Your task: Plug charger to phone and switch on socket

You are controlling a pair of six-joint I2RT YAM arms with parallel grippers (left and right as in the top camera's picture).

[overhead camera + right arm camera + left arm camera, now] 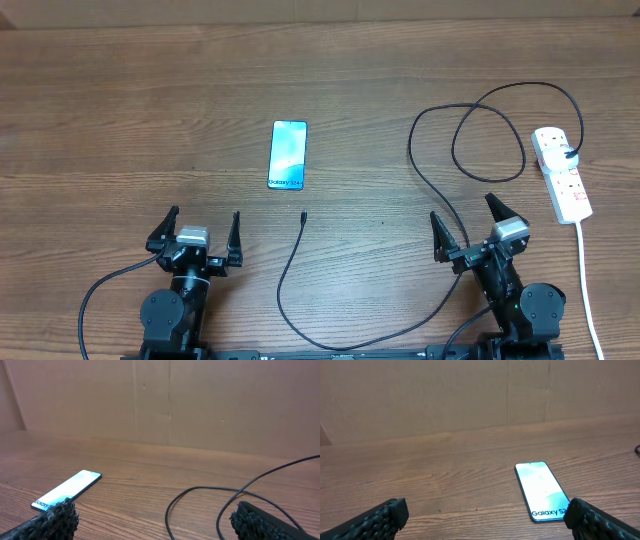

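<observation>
While both arms sit at near table (pixel 120 120) edge, we see left gripper (pixel 205 211) and right gripper (pixel 461 205) spread wide, holding nothing. Phone (pixel 288 155) face up ahead of left gripper, screen reading "Galaxy S24". Charger (pixel 409 150) loops from socket (pixel 562 175) at right, passing close by right gripper; plug tip (pixel 303 214) near phone, apart. White cord (pixel 586 280) trails toward us.

Even, warm, diffuse light falls from above across the table (pixel 120 110); shadows are faint and soft-edged. The phone (pixel 288 154) screen is the brightest area, slightly washed out in the wrist views. The overhead view is sharp throughout; the wrist views turn softer and mildly grainy toward the surface's far edge.
</observation>
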